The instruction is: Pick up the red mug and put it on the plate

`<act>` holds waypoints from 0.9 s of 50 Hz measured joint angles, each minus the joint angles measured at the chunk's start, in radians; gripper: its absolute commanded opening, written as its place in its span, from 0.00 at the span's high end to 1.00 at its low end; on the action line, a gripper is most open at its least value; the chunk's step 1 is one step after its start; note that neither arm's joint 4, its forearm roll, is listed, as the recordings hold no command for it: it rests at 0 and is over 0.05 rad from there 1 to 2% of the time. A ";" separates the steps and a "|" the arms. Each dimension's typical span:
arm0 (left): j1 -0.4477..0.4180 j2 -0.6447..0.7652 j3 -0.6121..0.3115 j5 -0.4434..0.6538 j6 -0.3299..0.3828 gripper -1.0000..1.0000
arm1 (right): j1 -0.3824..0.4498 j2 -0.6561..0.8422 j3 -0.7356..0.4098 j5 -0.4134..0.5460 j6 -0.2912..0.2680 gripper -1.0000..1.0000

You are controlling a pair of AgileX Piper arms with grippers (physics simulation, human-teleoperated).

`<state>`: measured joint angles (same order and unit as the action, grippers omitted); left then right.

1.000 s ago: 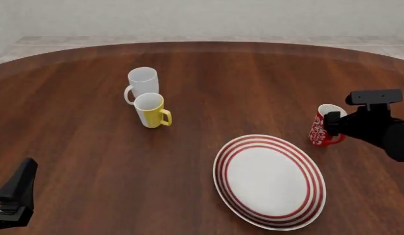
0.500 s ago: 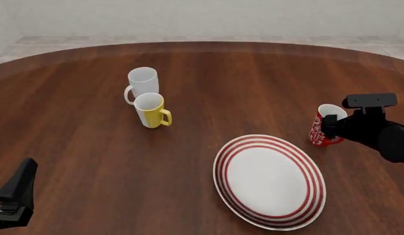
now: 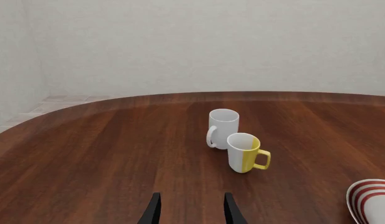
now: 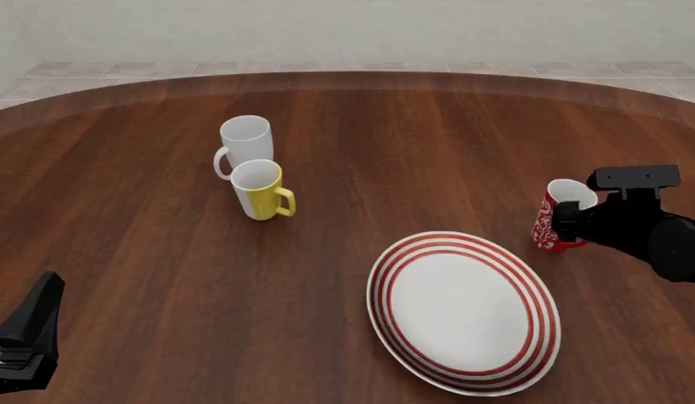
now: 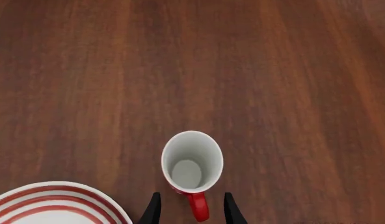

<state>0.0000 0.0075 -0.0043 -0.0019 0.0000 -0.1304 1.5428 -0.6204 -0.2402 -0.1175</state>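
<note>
Fingertips of the right gripper [image 5: 187, 210] sit parted on either side of the red mug's loop handle, not yet pressed against it, so this hand holds nothing. The red mug [image 5: 191, 168] stands upright on the table [image 4: 359, 151], its long axis vertical and its white inside open to the wrist camera, with the handle turned back toward the gripper. The right arm is plainly the nearer one: the left gripper [image 3: 187, 212] hangs at the near left corner with its fingers apart and nothing between them, well away from the mug. The plate [image 4: 465, 311] lies just beside the mug, nearer the camera and toward the left arm's side, its ringed rim close to the mug's foot but apart from it. The carry is judged short: close on the handle, lift, then move over the rim. Farther off to the left stand the yellow mug [image 4: 257, 190] and the white mug [image 4: 246, 143], touching or nearly so, well out of that path.
</note>
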 measured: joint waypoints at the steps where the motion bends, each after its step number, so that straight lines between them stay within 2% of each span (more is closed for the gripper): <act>1: 0.000 0.000 0.000 0.000 0.000 0.00 | -0.001 0.002 0.000 -0.001 0.000 0.00; 45: 0.000 0.000 0.000 0.000 0.000 0.00 | -0.008 0.059 0.008 -0.040 0.013 0.00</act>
<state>0.0000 0.0075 -0.0043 -0.0019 0.0000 -0.1384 1.6013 -0.6125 -0.2800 -0.1043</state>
